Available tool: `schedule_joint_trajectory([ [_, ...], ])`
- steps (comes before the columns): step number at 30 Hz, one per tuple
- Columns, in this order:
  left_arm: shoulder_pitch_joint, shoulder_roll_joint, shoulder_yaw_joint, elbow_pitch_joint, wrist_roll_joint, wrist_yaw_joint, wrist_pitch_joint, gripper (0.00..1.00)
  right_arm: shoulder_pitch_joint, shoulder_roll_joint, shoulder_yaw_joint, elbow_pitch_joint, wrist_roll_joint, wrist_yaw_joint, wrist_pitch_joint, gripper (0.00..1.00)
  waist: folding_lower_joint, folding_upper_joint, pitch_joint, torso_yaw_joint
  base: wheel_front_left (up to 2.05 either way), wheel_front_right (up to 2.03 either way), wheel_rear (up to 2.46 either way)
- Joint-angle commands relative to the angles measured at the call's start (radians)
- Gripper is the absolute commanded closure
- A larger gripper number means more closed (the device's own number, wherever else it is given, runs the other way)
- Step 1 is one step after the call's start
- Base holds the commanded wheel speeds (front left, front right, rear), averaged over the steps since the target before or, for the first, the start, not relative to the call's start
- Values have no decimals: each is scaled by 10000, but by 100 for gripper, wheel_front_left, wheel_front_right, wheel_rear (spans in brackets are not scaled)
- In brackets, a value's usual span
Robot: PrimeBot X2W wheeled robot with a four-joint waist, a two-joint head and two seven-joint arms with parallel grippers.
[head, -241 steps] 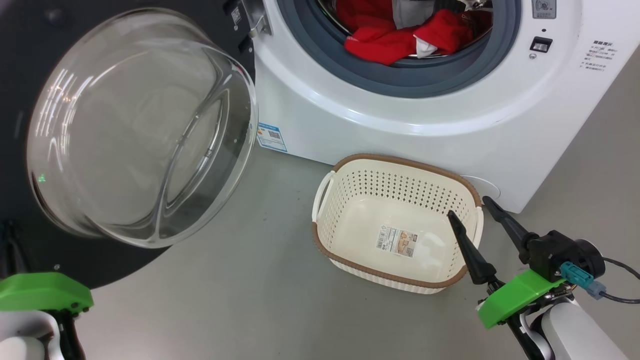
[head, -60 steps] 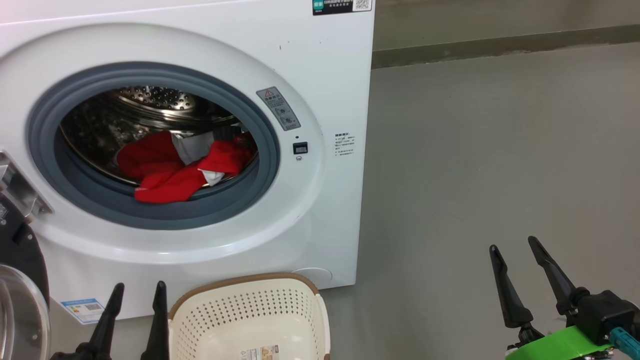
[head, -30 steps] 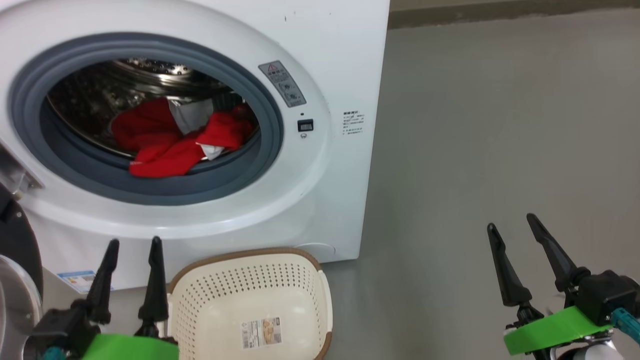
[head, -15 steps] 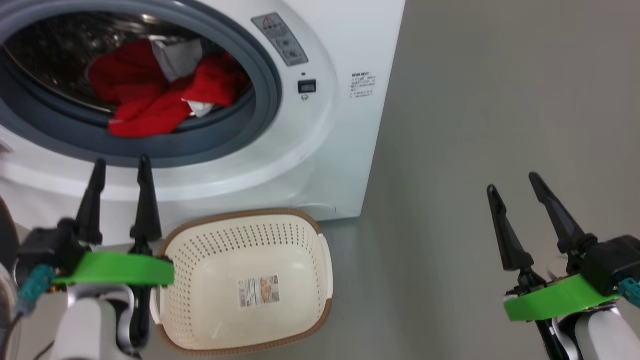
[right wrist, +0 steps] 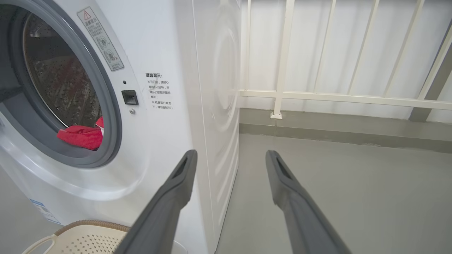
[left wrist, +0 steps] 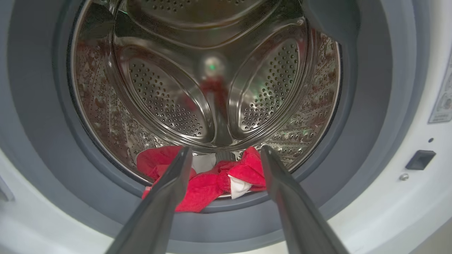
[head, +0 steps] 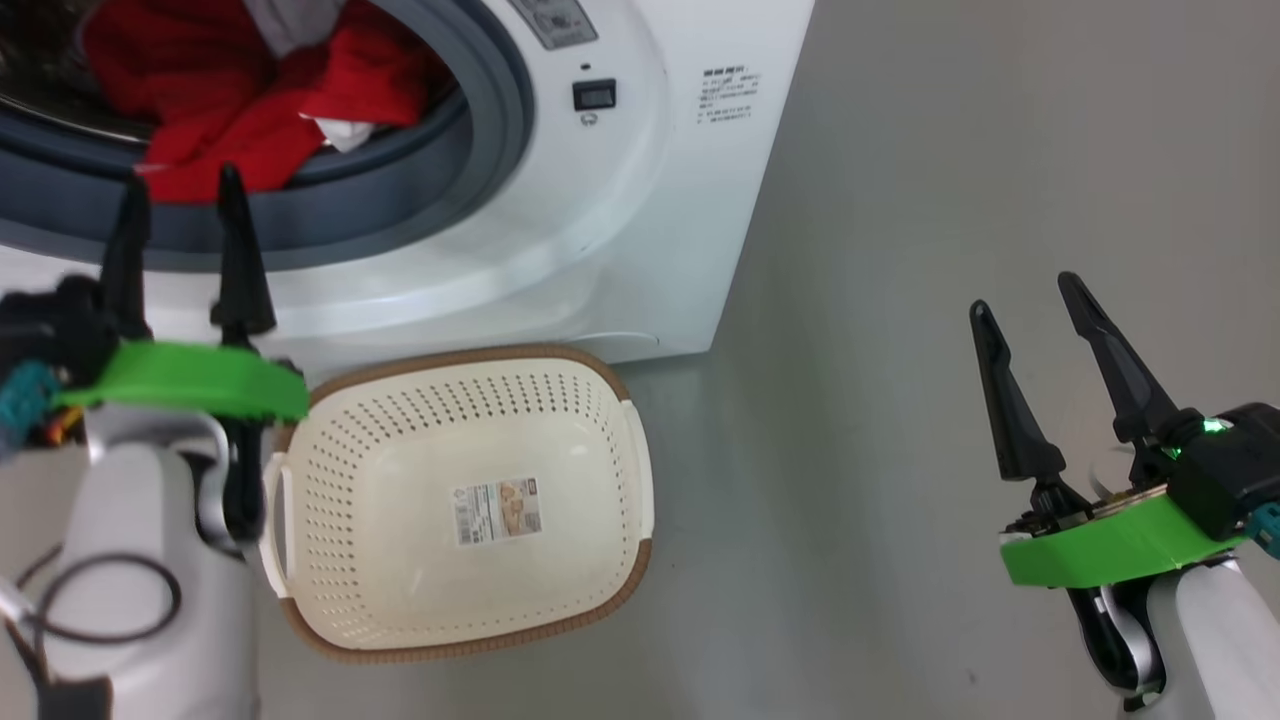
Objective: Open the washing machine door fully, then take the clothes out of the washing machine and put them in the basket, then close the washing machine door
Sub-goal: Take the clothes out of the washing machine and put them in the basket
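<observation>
washing machine (head: pixel 640 200): white front-loader, standing open.
clothes (head: pixel 230 110): red heap, low inside the washing machine.
basket (head: pixel 470 356): cream, empty, upright, just before the washing machine.

In the right wrist view you are looking at a grey warning label (right wrist: pixel 100 38) on the machine (right wrist: pixel 208 106), beside its opening. It is showing a red warning triangle above two round pictograms, with print too fine to read. Right of it, a printed block (right wrist: pixel 159 91) is opening with the heading 温馨提示, and the Chinese lines beneath are blurring. A blue sticker (right wrist: pixel 42 210) low on the front is giving you nothing legible. In the basket (head: pixel 620 585), the paper label (head: pixel 497 510) is showing a barcode, its print unreadable.
</observation>
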Motion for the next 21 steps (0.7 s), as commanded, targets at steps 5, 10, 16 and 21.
schedule_joint_trajectory([
  [5, -1115, 639, 371, 558, 208, 163, -51, 0, -396, -121, 379, -241, 93, 63, -61, 0, 0, -1, 533, -237, 0, 0, 0],
  [10, -1983, 821, 341, 1408, 384, 350, -51, 0, -570, -206, 458, -261, 93, 63, -61, 0, 0, -1, 933, -390, 0, 0, 0],
  [16, -3002, 1254, 134, 2797, 766, 816, 31, 0, -778, -283, 589, -281, 106, 63, -61, 0, 0, -1, 1414, -595, 0, 0, 0],
  [21, -3738, 1562, -138, 3731, 1143, 1263, 298, 0, -954, -244, 684, -259, 121, 63, -61, 0, 0, -1, 1645, -768, 0, 0, 0],
])
